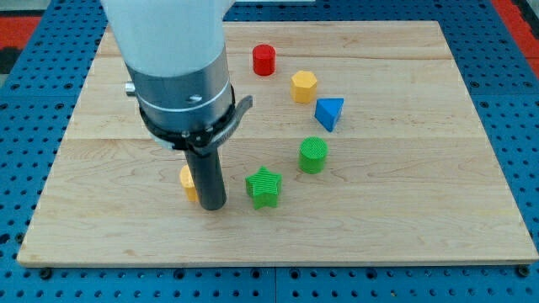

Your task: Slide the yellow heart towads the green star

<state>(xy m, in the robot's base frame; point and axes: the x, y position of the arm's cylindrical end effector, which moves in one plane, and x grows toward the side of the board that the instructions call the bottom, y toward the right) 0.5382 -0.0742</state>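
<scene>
You see my tip (214,205) on the bench (404,227), touching the yellow heart (188,183) at its left, the green star (264,187) just right; there is no claw, only the rod. Farther back sit the green cylinder (313,155), blue triangle (329,113), yellow hexagon (304,86) and red cylinder (264,60).

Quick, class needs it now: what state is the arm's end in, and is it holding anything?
No pincer here: the arm ends in my tip, a plain dark rod end.
It holds nothing; it stands on the wooden board beside the yellow heart block, left of the green star block.
</scene>
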